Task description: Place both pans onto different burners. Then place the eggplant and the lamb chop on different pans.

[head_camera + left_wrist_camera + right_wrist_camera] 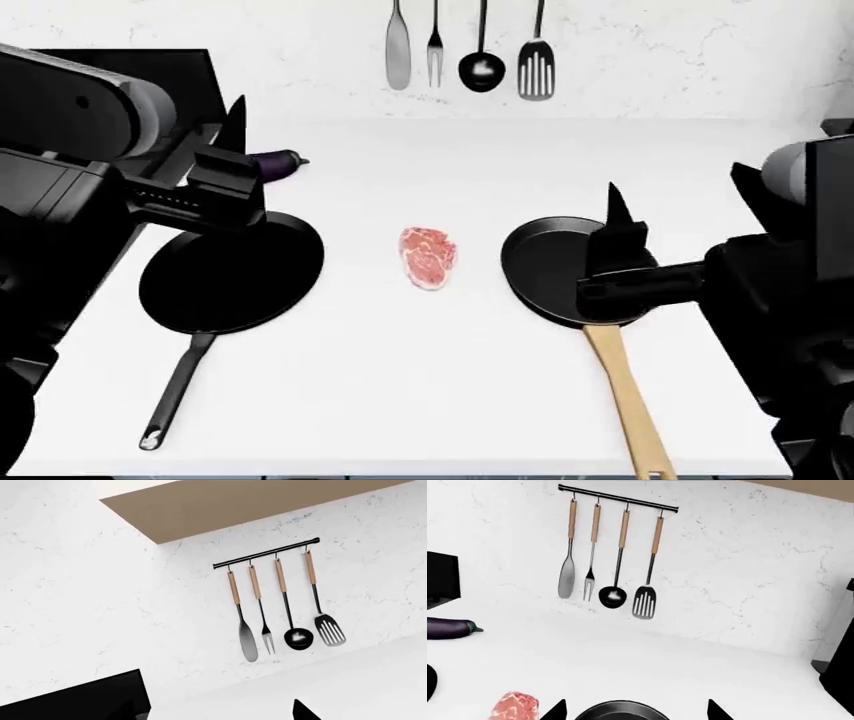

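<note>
Both sets of jaws stand apart with nothing between them. On the right gripper (617,232) the right wrist view shows two black fingertips (555,711) spread wide either side of a pan rim. The left gripper (230,150) shows only dark tips at the edge of its wrist view, looks open too, and hangs above the counter.

Nearest on the white countertop (400,380), at about 7 o'clock, lies the flat round black frying pan with the thin black handle (230,275), handle trailing toward the near edge. At about 4 o'clock sits the deeper-rimmed round black frying pan with the light wooden handle (554,265), right under the right gripper, its handle also pointing back at the robot.

Dead centre between the pans is the flat pink-red lamb chop marbled with white fat (429,256), touching neither.

Farther out, around 10 o'clock, the small glossy dark-purple eggplant (276,163) lies just behind the left gripper, near the edge of the black gas stove (180,75).

Up at 12 o'clock on the white marble wall (747,555) hangs a black rail (618,498) with four wooden-handled black utensils (620,555).
</note>
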